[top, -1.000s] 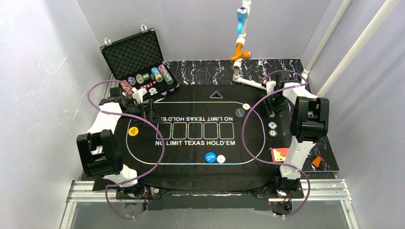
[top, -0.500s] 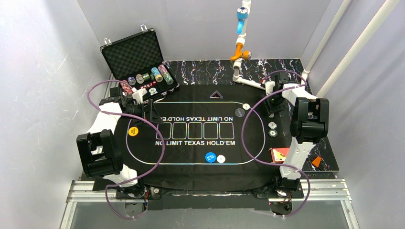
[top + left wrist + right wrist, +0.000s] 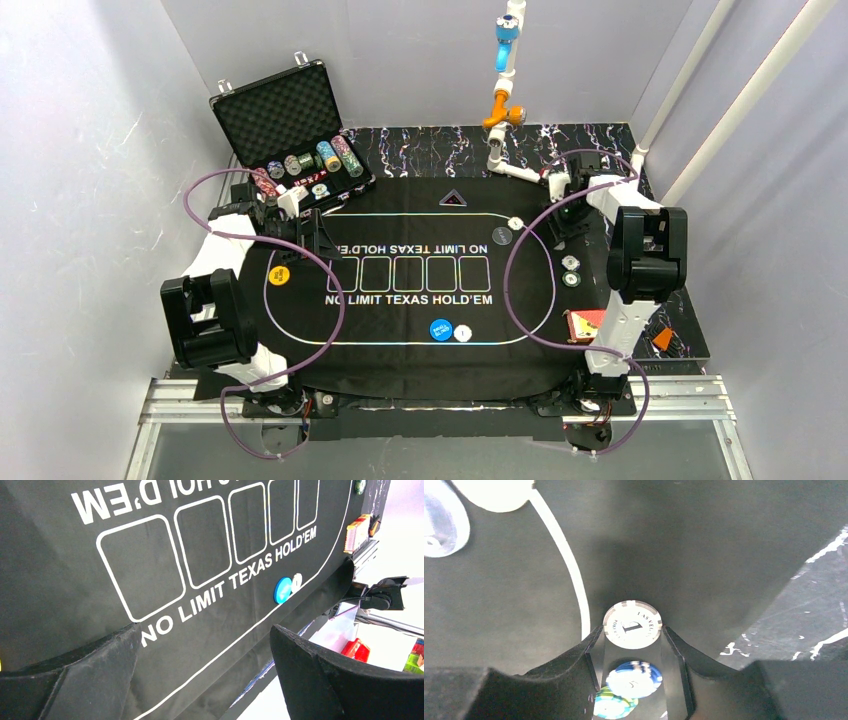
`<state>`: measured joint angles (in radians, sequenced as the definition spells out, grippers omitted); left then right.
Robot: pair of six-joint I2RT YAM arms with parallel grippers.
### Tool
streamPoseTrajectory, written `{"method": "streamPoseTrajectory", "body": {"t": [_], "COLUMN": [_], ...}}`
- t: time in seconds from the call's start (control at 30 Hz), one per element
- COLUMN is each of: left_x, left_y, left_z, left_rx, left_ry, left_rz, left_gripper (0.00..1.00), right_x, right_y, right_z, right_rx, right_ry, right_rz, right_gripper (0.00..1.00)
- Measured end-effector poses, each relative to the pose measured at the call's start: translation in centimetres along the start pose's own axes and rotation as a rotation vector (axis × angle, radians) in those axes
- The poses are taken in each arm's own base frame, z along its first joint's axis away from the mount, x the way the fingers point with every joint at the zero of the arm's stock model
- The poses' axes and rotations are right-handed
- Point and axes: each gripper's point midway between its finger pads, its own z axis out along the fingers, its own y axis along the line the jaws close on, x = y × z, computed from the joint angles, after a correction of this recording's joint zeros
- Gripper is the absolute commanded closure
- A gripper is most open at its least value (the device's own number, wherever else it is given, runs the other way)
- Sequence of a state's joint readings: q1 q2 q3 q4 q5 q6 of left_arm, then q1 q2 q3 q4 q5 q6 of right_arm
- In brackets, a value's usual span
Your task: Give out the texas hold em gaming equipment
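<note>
My right gripper is shut on a white poker chip marked "1", with a fingertip against each edge. A blue chip and a green chip lie blurred further back between the fingers. In the top view that gripper hangs over the mat's far right end. Two more chips lie near it. My left gripper stands open over the mat's left end, its fingers holding nothing. A yellow button, a blue button and a white button rest on the mat. The red deck lies at the right.
The black foam-lined case stands open at the back left with rows of chips in it. A white button and a greyish disc lie on the black mat. An orange piece lies beside the deck.
The right gripper has narrowed onto the white chip and shifted slightly to the left. The left arm has not moved.
</note>
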<state>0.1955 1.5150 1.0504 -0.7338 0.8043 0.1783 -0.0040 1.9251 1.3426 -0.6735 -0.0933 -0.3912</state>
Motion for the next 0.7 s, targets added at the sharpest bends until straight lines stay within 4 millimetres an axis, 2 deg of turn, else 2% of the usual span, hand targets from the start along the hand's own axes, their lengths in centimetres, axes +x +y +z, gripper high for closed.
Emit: {"method": "streamPoseTrajectory", "body": {"t": [0.33,0.47,0.57,0.7], "left_x": [-0.2,-0.4,-0.6,-1.0], "left_y": [0.0,-0.5,-1.1,-1.9], "left_z": [-0.1,-0.1,0.3,1.3], "left_rx": [0.006,0.039,0.096,0.220], "left_ry": [-0.007,-0.013,-0.009,-0.002], "left_rz": [-0.004,-0.011,-0.040,-0.118], "left_gripper": [0.01,0.01,0.08,0.17], "right_x": [-1.4,-1.2,-0.9,-1.1], "right_y": [5.0,6.8,9.1,13.5], "right_z": [-2.5,-2.9,-3.1,-3.5], "right_rx": [-0.060,-0.083,-0.111,-0.168], "right_ry": [-0.047,-0.048,-0.044,-0.056], "right_rz": [-0.109,-0.147,-0.192,-0.283], "right_gripper": [0.63,0.63,0.63,0.64]}}
